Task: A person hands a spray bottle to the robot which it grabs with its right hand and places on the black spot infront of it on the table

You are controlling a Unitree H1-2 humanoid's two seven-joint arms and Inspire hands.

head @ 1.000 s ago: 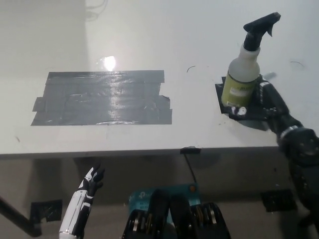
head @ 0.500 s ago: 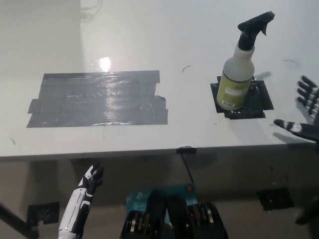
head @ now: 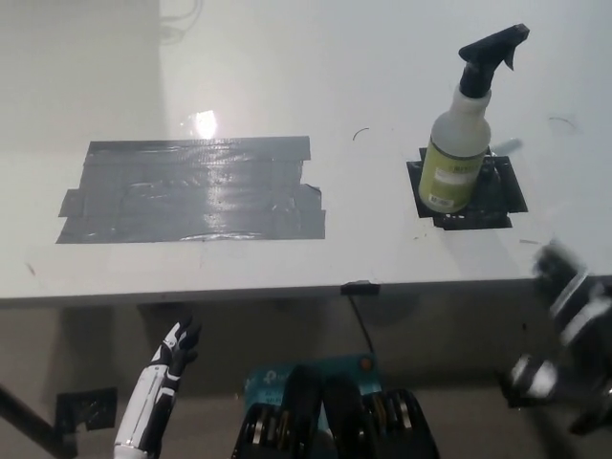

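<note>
The spray bottle [head: 461, 143] stands upright on the black spot [head: 497, 196] at two o'clock, released; the blurred right hand [head: 569, 325], grip indiscernible, could topple it if it swings near.

Bare table [head: 287, 86] around spray bottle [head: 459, 143]

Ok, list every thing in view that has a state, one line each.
spray bottle: upright on the small black spot, free of any hand.
small black spot: partly covered by the bottle.
large grey tape patch: bare, nothing on it.
right robot hand: below the table edge, blurred; grip unclear.
left robot hand: resting low below the table, open, holding nothing.
</note>
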